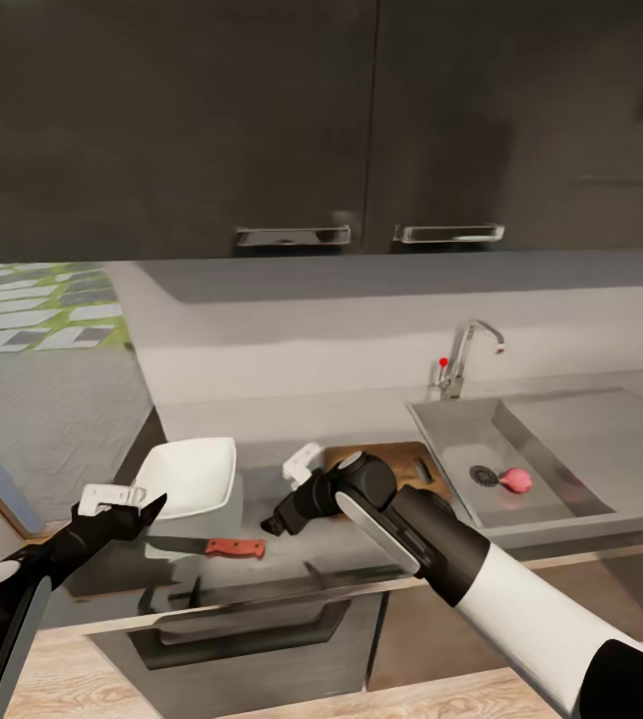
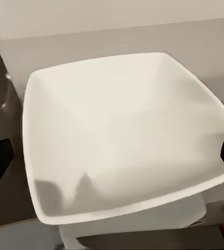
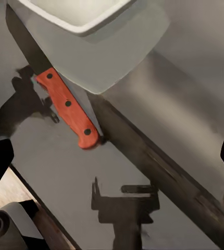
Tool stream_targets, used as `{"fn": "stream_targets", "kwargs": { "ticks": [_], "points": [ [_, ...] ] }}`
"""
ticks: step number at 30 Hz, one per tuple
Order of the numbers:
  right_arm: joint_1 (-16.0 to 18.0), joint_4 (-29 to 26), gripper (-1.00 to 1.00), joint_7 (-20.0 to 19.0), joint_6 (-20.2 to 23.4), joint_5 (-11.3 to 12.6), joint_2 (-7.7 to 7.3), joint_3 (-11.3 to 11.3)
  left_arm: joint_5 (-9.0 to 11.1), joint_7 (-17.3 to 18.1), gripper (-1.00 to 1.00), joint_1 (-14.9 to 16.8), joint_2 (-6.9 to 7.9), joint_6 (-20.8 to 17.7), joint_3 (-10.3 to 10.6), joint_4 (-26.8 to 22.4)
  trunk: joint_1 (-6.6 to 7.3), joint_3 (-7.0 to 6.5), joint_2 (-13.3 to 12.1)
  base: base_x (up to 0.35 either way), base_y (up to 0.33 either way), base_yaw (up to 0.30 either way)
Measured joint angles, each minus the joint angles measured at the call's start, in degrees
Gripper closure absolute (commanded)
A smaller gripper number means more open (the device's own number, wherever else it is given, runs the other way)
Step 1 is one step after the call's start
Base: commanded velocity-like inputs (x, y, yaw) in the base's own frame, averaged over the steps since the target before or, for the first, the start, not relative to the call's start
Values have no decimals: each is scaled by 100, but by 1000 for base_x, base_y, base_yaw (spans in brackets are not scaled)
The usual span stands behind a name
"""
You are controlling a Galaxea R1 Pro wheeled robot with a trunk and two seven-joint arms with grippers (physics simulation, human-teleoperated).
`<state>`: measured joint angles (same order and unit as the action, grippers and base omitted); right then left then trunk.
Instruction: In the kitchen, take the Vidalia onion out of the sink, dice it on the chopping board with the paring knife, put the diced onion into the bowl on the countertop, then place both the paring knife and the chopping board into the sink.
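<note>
Meanwhile, step in hand: onion not yet fetched; judged next, the right arm must swing to the sink.
Head view: Vidalia onion (image 1: pixel 516 480) lies beside the sink (image 1: pixel 601 439) drain, well apart from the right end effector (image 1: pixel 278 523), which hangs empty just beside the paring knife (image 1: pixel 210 546) on the bench (image 1: pixel 292 559); chopping board (image 1: pixel 406 461) behind its arm.
Left wrist view: left end effector (image 1: pixel 144 506) spread wide, empty, above the bowl (image 2: pixel 117 135).
Right wrist view: fingers parted, knife ahead, untouched.
</note>
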<state>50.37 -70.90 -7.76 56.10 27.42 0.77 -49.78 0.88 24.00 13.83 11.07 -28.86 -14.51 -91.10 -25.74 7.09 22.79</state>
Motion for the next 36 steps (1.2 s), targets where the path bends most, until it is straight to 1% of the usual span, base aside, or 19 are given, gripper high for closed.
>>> {"fn": "stream_targets", "kwargs": {
  "ticks": [7, 14, 22, 36],
  "points": [
    [1, 6, -100, -2, -13, 1, 1, -277, 0, 0, -100, 0, 0, 2, 0, 1, 0, 0, 0, 0, 42, 0],
    [1, 7, -100, -3, -14, -1, 1, -280, 0, -1, -100, 0, 0, 2, 0, 1, 0, 0, 0, 0, 13, 0],
    [1, 7, -100, -3, -15, -2, 0, -262, 0, 1, -100, 0, 0, 1, 0, 0, 0, 0, 0, 20, 165, 0],
    [1, 7, -100, -3, -14, -1, 1, -286, 0, 0, -100, 0, 0, 2, 0, 1, 0, 0, 0, 2, 26, 0]
  ]
}}
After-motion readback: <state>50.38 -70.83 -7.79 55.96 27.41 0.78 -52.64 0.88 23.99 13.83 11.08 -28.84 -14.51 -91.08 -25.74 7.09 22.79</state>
